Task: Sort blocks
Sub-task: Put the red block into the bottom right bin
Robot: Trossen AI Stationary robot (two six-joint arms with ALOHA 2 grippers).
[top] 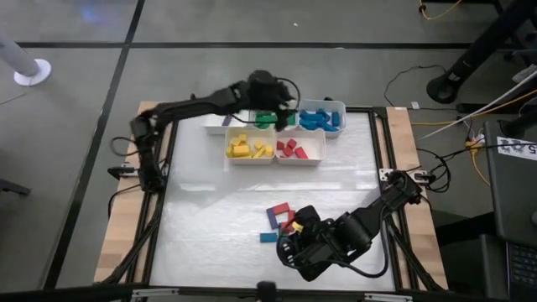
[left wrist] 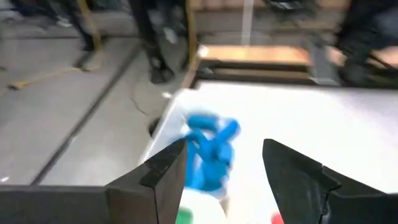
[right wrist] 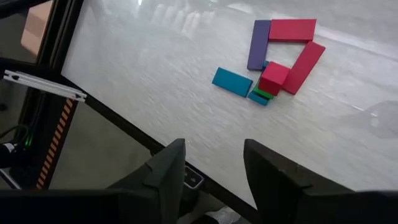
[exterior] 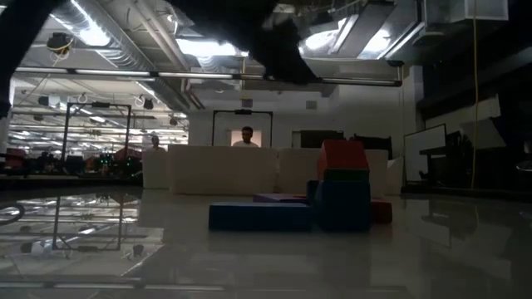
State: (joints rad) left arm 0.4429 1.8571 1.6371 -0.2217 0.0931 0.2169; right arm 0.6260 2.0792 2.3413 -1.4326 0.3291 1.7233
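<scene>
A small cluster of loose blocks (top: 281, 220) lies on the white table near its front edge: two flat red ones (right wrist: 292, 30), a purple bar (right wrist: 259, 45), a red cube (right wrist: 273, 77) on a green piece, and a flat blue one (right wrist: 232, 81). My right gripper (right wrist: 214, 146) hovers open and empty just on the near right side of them (top: 294, 242). My left gripper (top: 282, 112) is raised over the far bins, above the green bin (top: 267, 120). It is open and empty (left wrist: 224, 149), facing the blue blocks (left wrist: 210, 149) in the blue bin (top: 322, 117).
Five white bins stand at the table's far edge: purple (top: 220, 124), green, blue, and in front of them yellow (top: 249, 148) and red (top: 299, 149). Bare table lies between the bins and the loose cluster. A dark frame rail (right wrist: 124, 124) runs along the near edge.
</scene>
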